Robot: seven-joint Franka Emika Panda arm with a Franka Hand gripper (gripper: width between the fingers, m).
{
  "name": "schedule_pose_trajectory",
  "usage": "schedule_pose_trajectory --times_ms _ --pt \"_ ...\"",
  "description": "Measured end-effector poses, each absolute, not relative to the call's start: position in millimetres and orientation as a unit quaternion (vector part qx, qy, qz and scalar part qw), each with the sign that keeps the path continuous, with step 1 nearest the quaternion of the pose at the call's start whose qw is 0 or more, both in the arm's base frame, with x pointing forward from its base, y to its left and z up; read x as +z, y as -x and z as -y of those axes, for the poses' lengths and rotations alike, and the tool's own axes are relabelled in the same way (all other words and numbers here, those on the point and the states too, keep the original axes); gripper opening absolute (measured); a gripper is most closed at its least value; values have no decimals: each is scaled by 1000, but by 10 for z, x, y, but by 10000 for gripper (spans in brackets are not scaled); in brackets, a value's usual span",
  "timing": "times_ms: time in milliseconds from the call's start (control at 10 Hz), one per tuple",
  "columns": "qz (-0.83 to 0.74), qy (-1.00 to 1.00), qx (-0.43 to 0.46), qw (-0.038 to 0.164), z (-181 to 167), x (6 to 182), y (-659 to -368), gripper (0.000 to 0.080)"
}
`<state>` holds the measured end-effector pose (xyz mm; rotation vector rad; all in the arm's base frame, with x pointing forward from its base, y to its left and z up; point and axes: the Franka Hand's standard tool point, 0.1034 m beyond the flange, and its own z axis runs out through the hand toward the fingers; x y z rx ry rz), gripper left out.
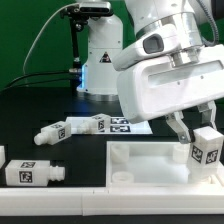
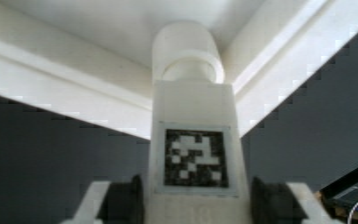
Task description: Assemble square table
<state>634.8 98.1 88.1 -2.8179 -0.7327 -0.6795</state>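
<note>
**Leg held upright over the panel corner**

The two-finger gripper pinched a short white plastic leg with a black-and-white tag between its fingers. The leg's long axis ran near vertical, its lower end pointing down at the large white plastic square panel with a raised rim. The leg hung over the panel's corner at the exterior view's right. Whether its lower end touched the panel was hard to tell. In the wrist view the leg stretched straight away from the camera, tag facing it. Three more white tagged legs lay on their sides on the black table, well apart from the panel, near the marker board.
</note>
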Motion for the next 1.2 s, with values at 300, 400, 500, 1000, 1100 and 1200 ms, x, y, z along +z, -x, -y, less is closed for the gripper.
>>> schedule_pose_trajectory --times_ms 300,400,500,1000,1100,1200 --pt "227 941 -242 67 -999 878 -6318 284" --pt "228 941 -242 66 -995 879 -6320 294" --pt "228 941 -242 66 -996 875 -6321 294" --pt "224 942 -241 67 -988 869 -6320 647" --pt "223 942 -241 67 -986 868 -6320 647" --pt "221 943 -241 67 -983 867 -6320 649"
